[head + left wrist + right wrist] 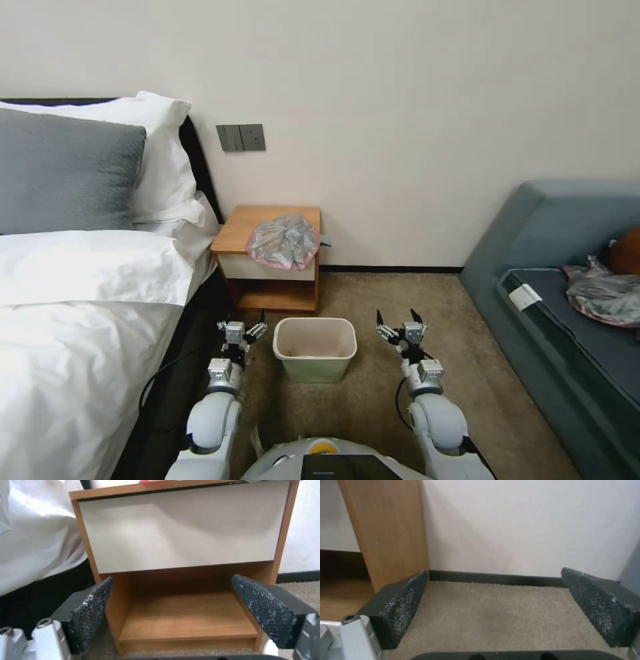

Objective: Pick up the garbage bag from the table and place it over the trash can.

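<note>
— Grey plastic with a pink rim: how many bags do you count?

— Two. One garbage bag lies crumpled at the front right corner of the table, its rim drooping over the front edge. A second bag sits on the sofa, cut off by the picture's edge.

— And bins, grippers?

— One trash can on the carpet before the table, open and unlined. Two grippers: left gripper beside the can's left side, right gripper off its right, both with fingers spread and holding nothing.

— What do the wrist cameras add?

— The left one shows the white drawer front and low shelf; only a pink sliver of bag peeks over the top edge. The right one shows the table's side panel and wall.
</note>
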Tool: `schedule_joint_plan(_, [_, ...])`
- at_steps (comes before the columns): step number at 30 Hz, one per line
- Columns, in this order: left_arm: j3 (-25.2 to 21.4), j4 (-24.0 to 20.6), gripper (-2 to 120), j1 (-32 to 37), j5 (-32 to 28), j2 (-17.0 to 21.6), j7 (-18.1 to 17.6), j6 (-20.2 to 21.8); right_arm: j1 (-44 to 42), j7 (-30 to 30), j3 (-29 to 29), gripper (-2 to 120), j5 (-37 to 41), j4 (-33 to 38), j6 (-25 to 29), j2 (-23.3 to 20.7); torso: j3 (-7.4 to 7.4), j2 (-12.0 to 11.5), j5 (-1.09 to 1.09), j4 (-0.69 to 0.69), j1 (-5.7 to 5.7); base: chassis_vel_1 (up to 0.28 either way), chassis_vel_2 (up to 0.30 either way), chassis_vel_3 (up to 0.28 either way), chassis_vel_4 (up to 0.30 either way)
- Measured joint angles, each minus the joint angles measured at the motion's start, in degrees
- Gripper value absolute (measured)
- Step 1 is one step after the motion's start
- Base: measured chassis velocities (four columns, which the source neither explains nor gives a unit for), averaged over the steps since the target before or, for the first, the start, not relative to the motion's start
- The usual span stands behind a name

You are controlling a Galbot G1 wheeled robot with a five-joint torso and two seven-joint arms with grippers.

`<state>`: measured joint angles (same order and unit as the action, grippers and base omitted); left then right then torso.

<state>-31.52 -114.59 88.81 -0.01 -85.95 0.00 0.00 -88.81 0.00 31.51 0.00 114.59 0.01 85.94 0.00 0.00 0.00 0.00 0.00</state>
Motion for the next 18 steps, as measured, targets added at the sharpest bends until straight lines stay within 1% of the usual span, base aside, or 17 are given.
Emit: schedule_joint_plan(18, [0.0, 0.0, 92, 0.0, 0.0, 0.0, 0.0, 0.0, 0.0, 0.0, 0.0, 100, 0.0, 0.0, 0.0, 0.0, 0.0, 0.0, 0.0, 0.0, 0.0, 0.0, 0.0, 0.0, 0.0])
